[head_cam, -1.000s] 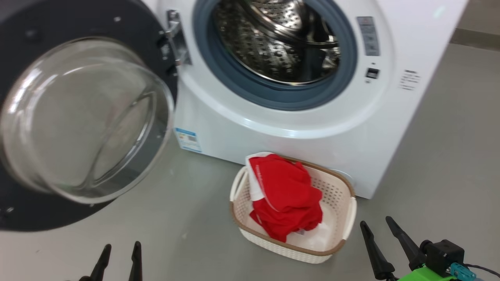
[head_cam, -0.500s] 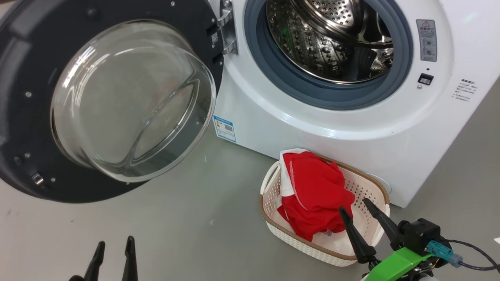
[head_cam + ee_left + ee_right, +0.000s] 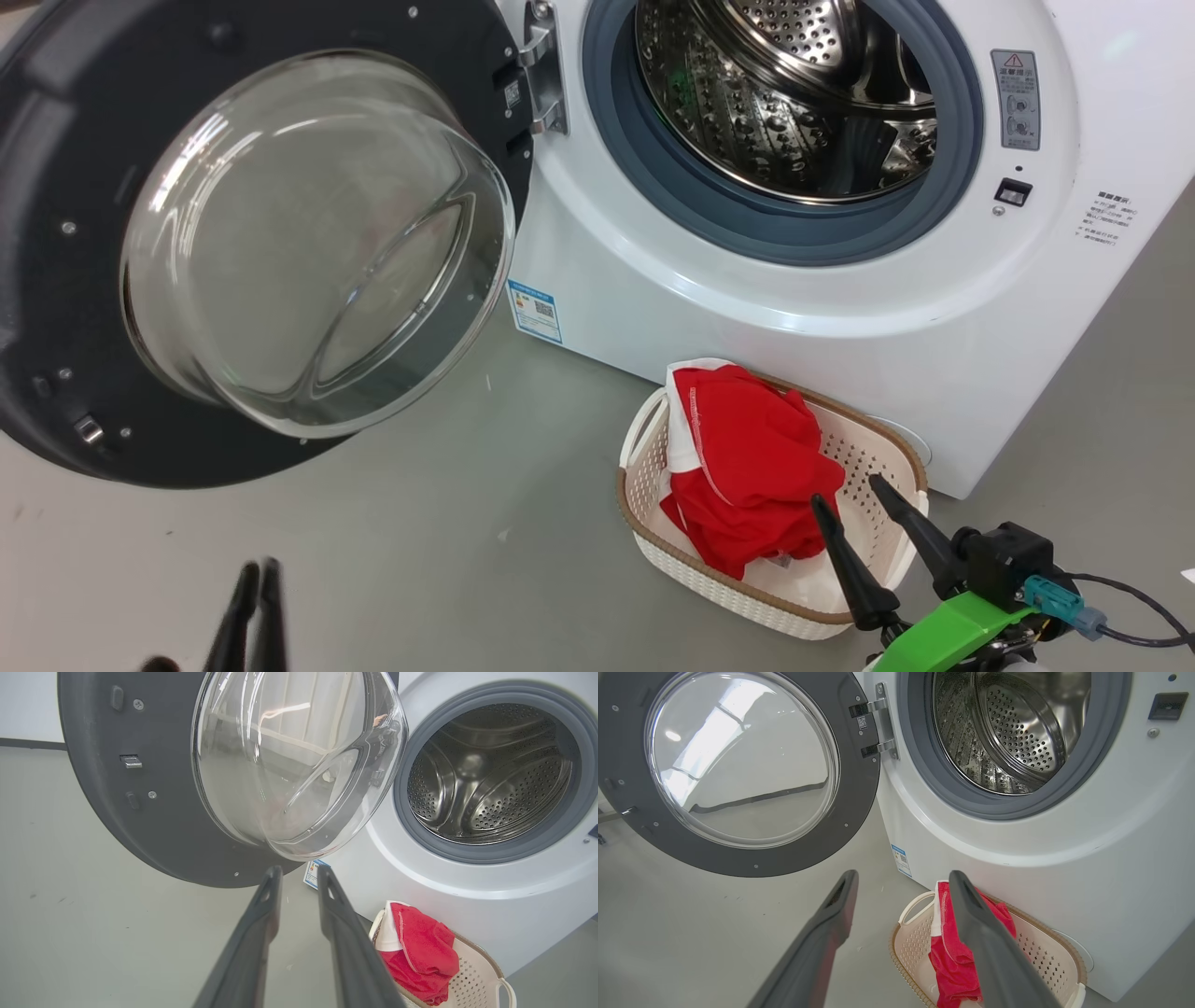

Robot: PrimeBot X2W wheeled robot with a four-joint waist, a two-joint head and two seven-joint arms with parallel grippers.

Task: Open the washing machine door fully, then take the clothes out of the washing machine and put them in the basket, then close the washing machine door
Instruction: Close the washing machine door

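The washing machine (image 3: 747, 327) stands with its steel drum (image 3: 794, 93) showing no clothes inside. The washing machine door (image 3: 56, 280) hangs swung wide to the left, its domed glass bulging toward me. Red clothes (image 3: 747, 467) with white trim lie heaped in the cream basket (image 3: 747, 597) on the floor against the machine's front. My right gripper (image 3: 846, 492) is open, its fingertips in front of the basket's right end, holding nothing. My left gripper (image 3: 261, 566) is low at the left, below the door, its fingers drawn close with a narrow gap (image 3: 299, 870) and nothing between them.
Grey floor (image 3: 420, 523) stretches between the door and the basket. A blue label (image 3: 534, 313) sits low on the machine's front, and a latch socket (image 3: 1013, 191) to the right of the drum opening. A cable (image 3: 1130, 607) trails from my right wrist.
The head camera shifted early on, bringing the door and the machine further into frame. Since half a second ago, my left gripper's fingers have drawn much closer together. The right gripper's opening is unchanged.
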